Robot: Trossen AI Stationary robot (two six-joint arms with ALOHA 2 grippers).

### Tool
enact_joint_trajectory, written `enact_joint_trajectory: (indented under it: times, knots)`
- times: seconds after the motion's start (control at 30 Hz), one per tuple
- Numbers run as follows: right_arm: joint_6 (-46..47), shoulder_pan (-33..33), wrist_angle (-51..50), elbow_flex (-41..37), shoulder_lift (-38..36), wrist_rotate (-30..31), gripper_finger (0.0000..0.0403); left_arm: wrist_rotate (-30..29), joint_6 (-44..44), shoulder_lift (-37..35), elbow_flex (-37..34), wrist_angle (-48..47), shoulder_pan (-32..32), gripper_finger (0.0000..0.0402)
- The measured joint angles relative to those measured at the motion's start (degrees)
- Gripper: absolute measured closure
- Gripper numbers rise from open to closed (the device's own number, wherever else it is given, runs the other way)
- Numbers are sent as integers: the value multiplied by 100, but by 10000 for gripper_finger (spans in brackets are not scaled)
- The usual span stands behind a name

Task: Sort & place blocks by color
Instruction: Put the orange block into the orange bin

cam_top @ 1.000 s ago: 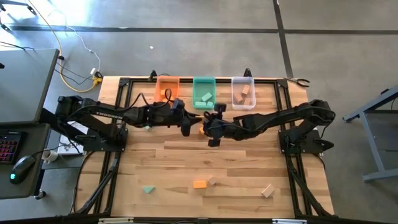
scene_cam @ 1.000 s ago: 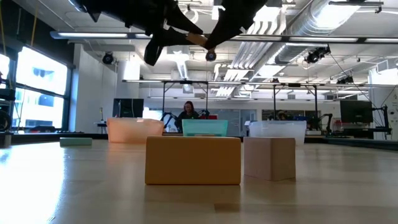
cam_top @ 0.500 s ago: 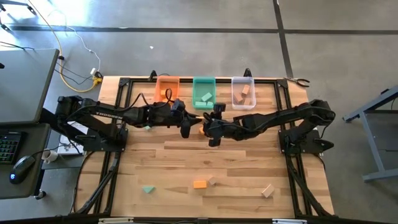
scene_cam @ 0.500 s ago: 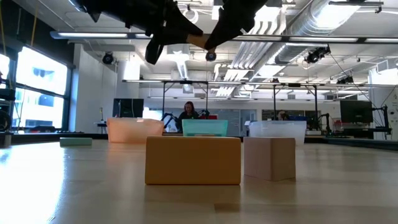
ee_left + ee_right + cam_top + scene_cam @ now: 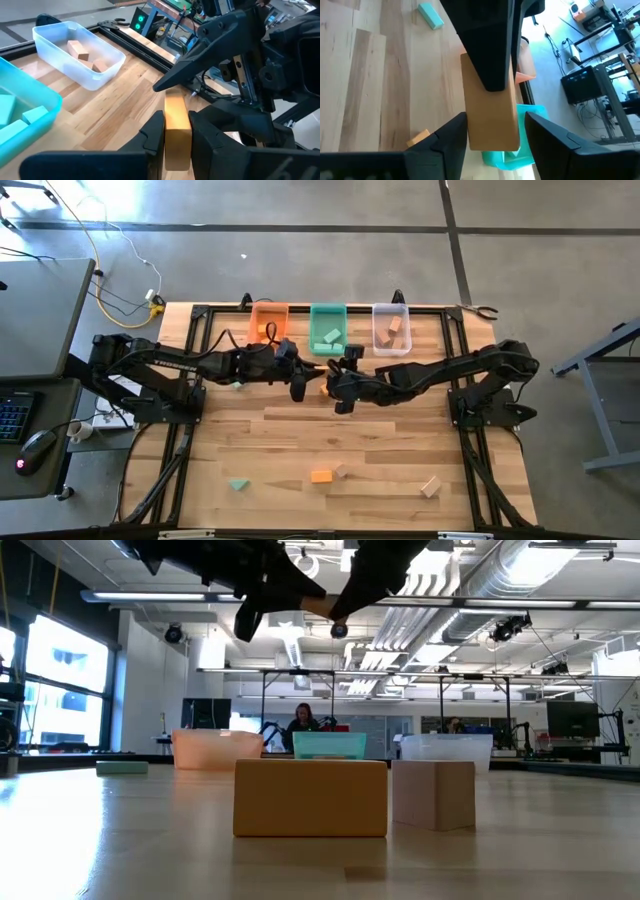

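An orange block [image 5: 322, 387] is up in the air over the table's middle, between my two grippers. My left gripper [image 5: 303, 387] comes from the left and is shut on it [image 5: 176, 125]. My right gripper [image 5: 335, 392] comes from the right and is open. Its fingers [image 5: 447, 137] stand either side of the block's other end [image 5: 490, 110], with a gap showing beside one finger. More blocks lie flat near the table's near edge: teal [image 5: 237, 483], orange [image 5: 321, 476] and two of pale wood [image 5: 341, 470] [image 5: 430, 486]. My left gripper pinches the orange block between its two fingers [image 5: 152, 135] on the block's long side faces [image 5: 176, 142]. It comes roughly level from the table's left. The block is lifted clear of the table, and its far end [image 5: 175, 100] juts out toward my right gripper. My right gripper may touch the block with one finger; I cannot tell.
Three bins stand in a row at the far edge: orange [image 5: 268, 323], green [image 5: 328, 330] and clear [image 5: 391, 328], each with blocks inside. Another teal block [image 5: 430, 15] lies on the table left of the grippers. Bare wood lies between the grippers and the near blocks.
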Motion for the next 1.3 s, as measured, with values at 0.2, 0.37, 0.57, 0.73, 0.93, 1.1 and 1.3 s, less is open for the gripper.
enact_joint_trajectory:
  times: [0.2,0.37,0.57,0.73,0.93,1.1,1.3]
  knots:
    - [284,-4,0,0,0,-166,204,-99,219,2,-4,-86,-4,362]
    - [280,0,-4,0,-2,91,179,-244,378,7,-9,-285,-4,362]
    - [262,0,-15,0,-7,424,169,-719,618,7,-9,-678,62,362]
    - [441,4,-26,0,-7,436,169,-1222,754,7,-9,-1227,314,362]
    - [474,7,-28,0,-7,371,169,-1673,938,7,-9,-1838,813,362]
    - [729,-4,-52,0,-7,261,169,-1692,1078,7,-9,-2294,1484,362]
    - [774,-4,-147,0,-9,259,169,-1679,1224,7,-9,-2625,2421,362]
